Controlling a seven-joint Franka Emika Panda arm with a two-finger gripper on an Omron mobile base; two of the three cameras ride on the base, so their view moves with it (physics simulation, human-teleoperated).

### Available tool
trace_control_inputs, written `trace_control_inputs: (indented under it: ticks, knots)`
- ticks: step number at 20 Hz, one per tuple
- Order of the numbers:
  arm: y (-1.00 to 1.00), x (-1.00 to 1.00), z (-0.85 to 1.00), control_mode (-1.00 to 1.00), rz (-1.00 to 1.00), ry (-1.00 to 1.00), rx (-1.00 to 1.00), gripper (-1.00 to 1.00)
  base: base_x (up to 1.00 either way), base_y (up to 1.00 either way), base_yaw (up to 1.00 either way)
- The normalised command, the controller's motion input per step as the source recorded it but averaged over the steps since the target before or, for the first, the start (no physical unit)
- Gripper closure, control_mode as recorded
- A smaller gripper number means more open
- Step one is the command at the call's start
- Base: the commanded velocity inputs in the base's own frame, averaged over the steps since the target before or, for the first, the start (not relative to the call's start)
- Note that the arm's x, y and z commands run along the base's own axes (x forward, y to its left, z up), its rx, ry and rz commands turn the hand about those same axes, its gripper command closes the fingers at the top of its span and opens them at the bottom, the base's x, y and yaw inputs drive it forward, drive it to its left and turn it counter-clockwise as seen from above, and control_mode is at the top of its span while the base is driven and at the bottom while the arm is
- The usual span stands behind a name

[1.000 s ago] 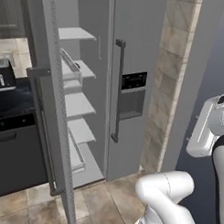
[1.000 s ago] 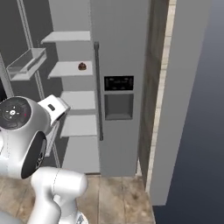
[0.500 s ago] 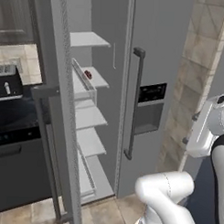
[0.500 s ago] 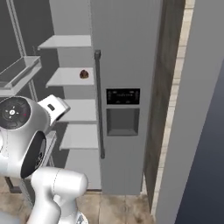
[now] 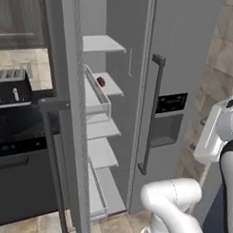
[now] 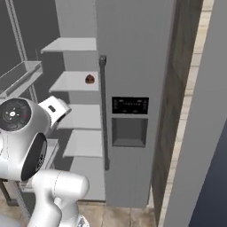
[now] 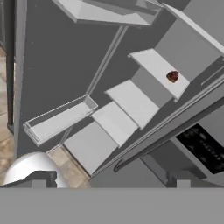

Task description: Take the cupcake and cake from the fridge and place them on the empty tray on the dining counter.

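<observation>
Grey fridge (image 6: 133, 66) stands with its left door (image 5: 66, 112) swung open, right door shut; white inner shelves (image 6: 84, 115) exposed; cake (image 6: 90, 79) sits on the second shelf from the top, near its right side, also seen at (image 5: 101, 81) and (image 7: 173, 76); jaws' state cannot be told.

1 cake (image 6: 90, 79), 1 fridge (image 6: 133, 66), 1 toaster (image 5: 12, 86), 5 shelves
</observation>
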Motion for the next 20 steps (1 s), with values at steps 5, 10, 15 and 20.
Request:
trace_control_inputs:
  ticks: [5,10,15,20]
  knots:
    - [0.0,0.0,0.0,1.0,0.0,0.0,0.0,-1.0,0.54,-0.06,0.15]
    - [0.0,0.0,0.0,1.0,0.0,0.0,0.0,-1.0,0.58,-0.14,0.15]
    - [0.0,0.0,0.0,1.0,0.0,0.0,0.0,-1.0,0.64,-0.05,0.15]
    - [0.0,0.0,0.0,1.0,0.0,0.0,0.0,-1.0,0.7,0.0,0.16]
